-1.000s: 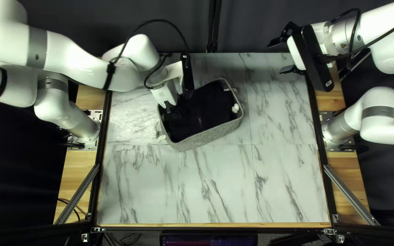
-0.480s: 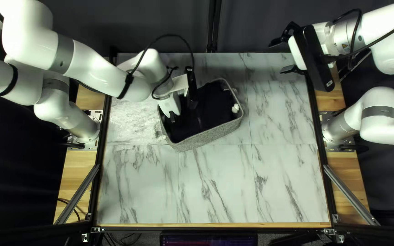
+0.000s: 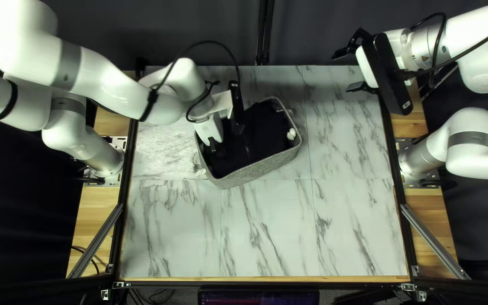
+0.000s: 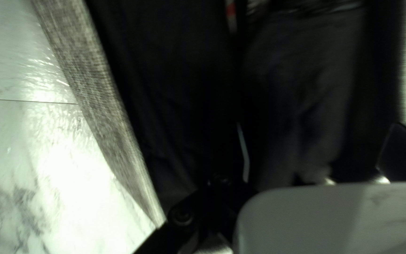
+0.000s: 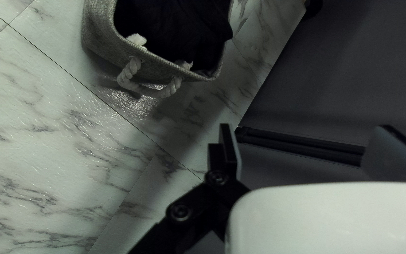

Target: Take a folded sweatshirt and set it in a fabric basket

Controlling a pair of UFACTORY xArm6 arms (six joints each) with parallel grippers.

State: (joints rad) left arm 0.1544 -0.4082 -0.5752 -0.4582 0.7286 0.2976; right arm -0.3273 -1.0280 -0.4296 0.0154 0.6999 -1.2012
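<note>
A marbled counter [image 3: 266, 226] lies before a dark curtain [image 3: 323, 34], with wooden boards [image 3: 94, 214] along both sides. On it stands the grey basket [image 3: 255, 171], the dark sweatshirt [image 3: 264, 133] inside. The left end effector [image 3: 225, 137] is spread wide at the sweatshirt; the right end effector [image 3: 343, 72], also wide, hangs near the counter's far right corner.

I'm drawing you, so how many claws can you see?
2: my left claw is over the gray basket, and my right claw hangs near the table's far edge, away from the basket.
</note>
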